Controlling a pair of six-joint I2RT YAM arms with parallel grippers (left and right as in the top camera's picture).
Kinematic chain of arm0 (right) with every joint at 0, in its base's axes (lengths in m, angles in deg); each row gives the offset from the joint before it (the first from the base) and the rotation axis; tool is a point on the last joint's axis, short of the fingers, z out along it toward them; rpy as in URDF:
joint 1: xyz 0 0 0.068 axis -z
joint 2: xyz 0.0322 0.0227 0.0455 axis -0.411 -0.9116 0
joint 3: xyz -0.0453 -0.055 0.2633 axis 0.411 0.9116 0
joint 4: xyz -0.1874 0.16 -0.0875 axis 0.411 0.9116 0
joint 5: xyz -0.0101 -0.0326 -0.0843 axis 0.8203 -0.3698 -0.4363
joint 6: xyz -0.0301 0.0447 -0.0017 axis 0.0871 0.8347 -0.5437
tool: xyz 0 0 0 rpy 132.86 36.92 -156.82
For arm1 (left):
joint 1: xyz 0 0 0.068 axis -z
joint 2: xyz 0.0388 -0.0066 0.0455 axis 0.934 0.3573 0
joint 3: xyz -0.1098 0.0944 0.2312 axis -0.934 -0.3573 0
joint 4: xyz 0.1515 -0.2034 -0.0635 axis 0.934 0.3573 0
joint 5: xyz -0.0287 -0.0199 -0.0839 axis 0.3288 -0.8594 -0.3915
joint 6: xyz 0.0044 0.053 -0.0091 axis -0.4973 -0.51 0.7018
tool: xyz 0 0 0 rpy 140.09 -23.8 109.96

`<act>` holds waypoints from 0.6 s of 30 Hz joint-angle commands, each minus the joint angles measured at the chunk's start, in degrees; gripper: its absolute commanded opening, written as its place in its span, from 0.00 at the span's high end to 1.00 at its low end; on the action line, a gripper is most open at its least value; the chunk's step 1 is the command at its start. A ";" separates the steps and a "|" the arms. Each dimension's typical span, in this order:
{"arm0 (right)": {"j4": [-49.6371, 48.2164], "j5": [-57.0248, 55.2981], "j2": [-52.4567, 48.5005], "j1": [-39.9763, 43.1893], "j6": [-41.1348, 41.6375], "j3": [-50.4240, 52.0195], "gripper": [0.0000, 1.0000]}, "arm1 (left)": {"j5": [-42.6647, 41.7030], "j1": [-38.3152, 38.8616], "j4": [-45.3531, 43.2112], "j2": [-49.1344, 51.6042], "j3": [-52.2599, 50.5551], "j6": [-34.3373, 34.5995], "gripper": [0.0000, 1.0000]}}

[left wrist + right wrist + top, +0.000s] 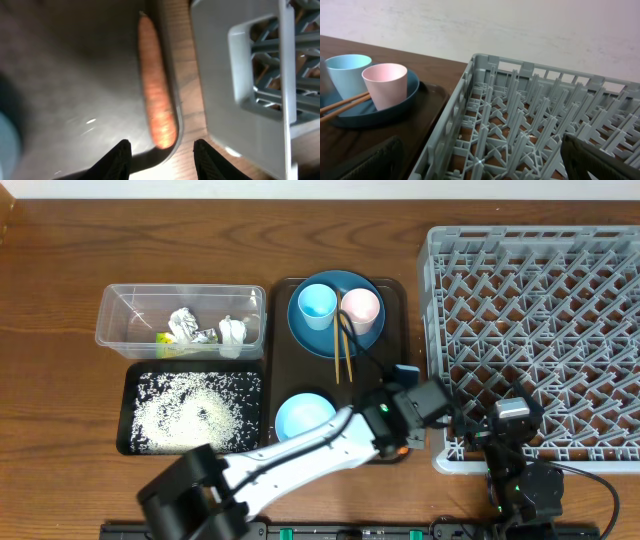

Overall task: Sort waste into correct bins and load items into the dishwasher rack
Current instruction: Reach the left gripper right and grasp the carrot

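A thin orange carrot [157, 90] lies along the right rim of the brown serving tray [280, 340]. My left gripper [162, 162] is open and empty just above the carrot's near end, at the tray's front right corner [402, 438]. My right gripper [480, 167] is open and empty over the front-left corner of the grey dishwasher rack [535, 330]. The dark-blue plate [365, 338] carries the light-blue cup [317, 304], the pink cup [360, 307] and the chopsticks [343, 355]. A pale bowl [303, 418] sits in front of them.
The clear tub [120, 330] at back left holds crumpled napkins [185, 325] and a yellow-green wrapper [165, 338]. The black tray [128, 405] in front of it holds loose rice [190, 410]. The rack's wall [240, 75] stands close to the right of the carrot.
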 commanded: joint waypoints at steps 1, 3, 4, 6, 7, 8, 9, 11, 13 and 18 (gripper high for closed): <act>0.22 0.02 0.02 -0.39 -0.39 0.09 0.01 | 3.30 0.87 -1.88 3.32 -0.24 2.99 0.57; 0.22 0.02 0.02 -0.37 -0.39 0.09 0.01 | 3.45 0.63 -2.51 4.46 -0.24 4.22 0.57; 0.22 0.02 0.02 -0.39 -0.39 0.09 0.01 | 3.48 0.42 -2.54 4.74 -0.26 4.81 0.57; 0.22 0.02 0.02 -0.37 -0.39 0.09 0.01 | 3.43 0.13 -2.75 5.46 -0.26 5.88 0.57; 0.22 0.02 0.02 -0.39 -0.39 0.09 0.01 | 3.37 0.02 -2.80 5.77 -0.26 6.49 0.57; 0.22 0.02 0.02 -0.39 -0.39 0.09 0.01 | 3.06 -0.09 -2.99 6.05 -0.24 6.75 0.57; 0.22 0.02 0.02 -0.39 -0.39 0.09 0.01 | 2.08 -0.11 -3.30 6.34 -0.24 6.88 0.57; 0.22 0.02 0.02 -0.39 -0.39 0.09 0.01 | -0.81 -0.48 -3.87 6.64 -0.24 6.86 0.57; 0.22 0.02 0.02 -0.39 -0.39 0.09 0.01 | -4.37 -1.11 -4.48 6.97 -0.26 6.82 0.57; 0.22 0.02 0.02 -0.39 -0.39 0.09 0.01 | -8.46 -2.78 -4.63 7.08 -0.26 3.67 0.57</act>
